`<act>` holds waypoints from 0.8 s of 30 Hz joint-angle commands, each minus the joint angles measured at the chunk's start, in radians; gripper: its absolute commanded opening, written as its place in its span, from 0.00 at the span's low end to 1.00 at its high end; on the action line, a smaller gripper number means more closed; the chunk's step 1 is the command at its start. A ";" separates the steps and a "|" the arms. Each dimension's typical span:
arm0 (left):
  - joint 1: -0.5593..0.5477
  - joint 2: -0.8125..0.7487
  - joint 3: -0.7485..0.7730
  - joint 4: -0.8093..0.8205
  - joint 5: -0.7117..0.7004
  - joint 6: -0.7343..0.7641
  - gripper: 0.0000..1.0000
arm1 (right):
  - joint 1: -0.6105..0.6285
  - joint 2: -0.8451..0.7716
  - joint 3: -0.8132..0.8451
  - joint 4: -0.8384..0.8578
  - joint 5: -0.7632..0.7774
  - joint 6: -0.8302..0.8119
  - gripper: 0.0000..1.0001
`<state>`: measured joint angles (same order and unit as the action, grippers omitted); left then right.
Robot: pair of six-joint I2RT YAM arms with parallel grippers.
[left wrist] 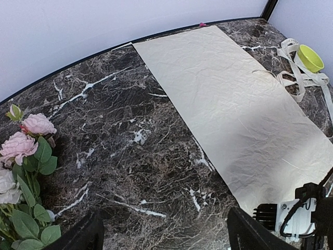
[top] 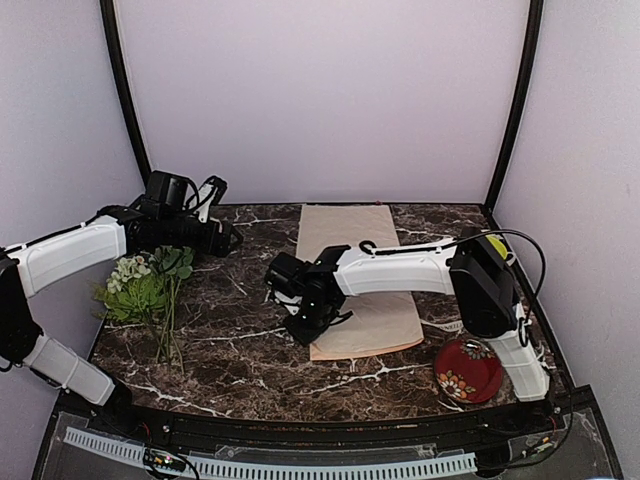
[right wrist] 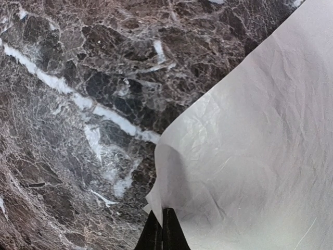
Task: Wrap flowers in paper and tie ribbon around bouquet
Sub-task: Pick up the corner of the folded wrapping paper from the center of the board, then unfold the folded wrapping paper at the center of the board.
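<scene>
The cream paper point(top: 365, 255) lies flat on the marble table, long side running away from me. My right gripper point(top: 308, 326) is shut on the paper's near left corner, and in the right wrist view the thin sheet point(right wrist: 250, 146) curls up between the closed tips of that gripper point(right wrist: 162, 232). The flowers point(top: 145, 285) lie at the table's left, pink blooms point(left wrist: 23, 148) showing in the left wrist view. My left gripper point(top: 226, 238) hovers behind them, and it point(left wrist: 164, 237) stands open over bare marble. The ribbon point(left wrist: 294, 78) lies in loops right of the paper point(left wrist: 234, 99). The bouquet is in view.
A lime-green round thing point(left wrist: 310, 57) sits by the ribbon at the far right. A red flowered bowl point(top: 467, 370) stands at the near right corner. Pale walls with black corner posts close in the table on three sides.
</scene>
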<state>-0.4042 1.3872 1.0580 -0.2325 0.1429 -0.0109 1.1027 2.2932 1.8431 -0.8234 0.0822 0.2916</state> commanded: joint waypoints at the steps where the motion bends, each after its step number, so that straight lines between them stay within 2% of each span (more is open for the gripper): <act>1: -0.006 -0.041 -0.012 0.022 0.006 0.014 0.84 | -0.028 -0.013 0.042 0.008 -0.043 -0.002 0.00; 6: -0.006 -0.063 -0.021 0.038 -0.033 0.026 0.84 | -0.050 -0.120 0.079 0.098 -0.124 0.017 0.00; 12: -0.006 -0.158 -0.071 0.141 -0.039 0.050 0.83 | -0.098 -0.292 -0.012 0.307 -0.199 0.096 0.00; 15: -0.007 -0.227 -0.142 0.223 0.054 0.100 0.74 | -0.117 -0.352 -0.024 0.350 -0.206 0.123 0.00; 17: -0.012 -0.250 -0.163 0.231 0.186 0.147 0.70 | -0.133 -0.405 -0.063 0.408 -0.211 0.157 0.00; 20: -0.060 -0.253 -0.154 0.161 0.327 0.235 0.70 | -0.150 -0.480 -0.144 0.533 -0.222 0.212 0.00; 24: -0.192 -0.248 -0.171 0.022 0.358 0.405 0.77 | -0.156 -0.514 -0.150 0.604 -0.213 0.232 0.00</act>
<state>-0.4946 1.1442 0.9142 -0.0845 0.3695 0.2020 0.9508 1.7981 1.7096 -0.3569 -0.1196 0.4717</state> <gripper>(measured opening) 0.737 0.004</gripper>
